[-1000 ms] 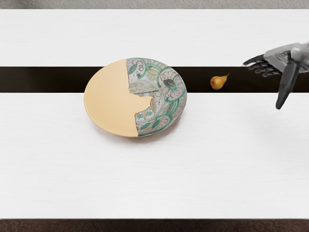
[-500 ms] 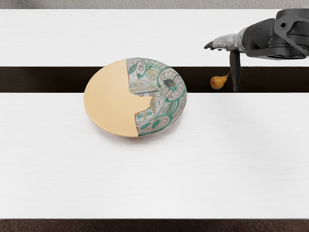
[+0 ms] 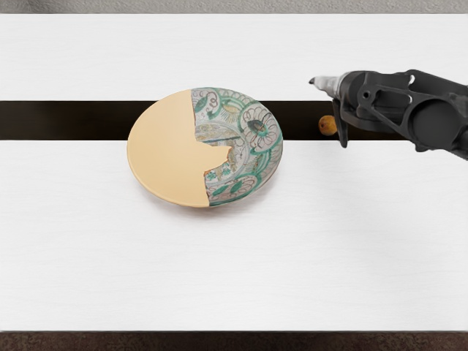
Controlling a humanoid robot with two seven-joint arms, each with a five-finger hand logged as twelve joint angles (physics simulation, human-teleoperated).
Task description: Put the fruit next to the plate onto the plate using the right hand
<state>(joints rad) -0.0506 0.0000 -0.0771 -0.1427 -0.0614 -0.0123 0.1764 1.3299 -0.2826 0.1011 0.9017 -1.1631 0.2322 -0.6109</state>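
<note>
A small yellow-orange pear (image 3: 325,125) lies on the dark strip to the right of the plate (image 3: 162,153), which is half plain orange and half painted with green floral patterns. My right hand (image 3: 330,110) reaches in from the right edge and hovers right over the pear, covering its right side and stem. The fingers point left above the fruit and the thumb (image 3: 342,130) hangs down just beside it. The hand is open and nothing is held. The left arm is out of view.
The white table (image 3: 234,248) is crossed by a dark horizontal strip (image 3: 66,121) on which the plate partly sits. A short gap of dark strip separates the plate's right rim from the pear.
The right arm has swung in from the right edge toward the left and lowered, so the hand now covers part of the pear. Pear and plate have not moved.
</note>
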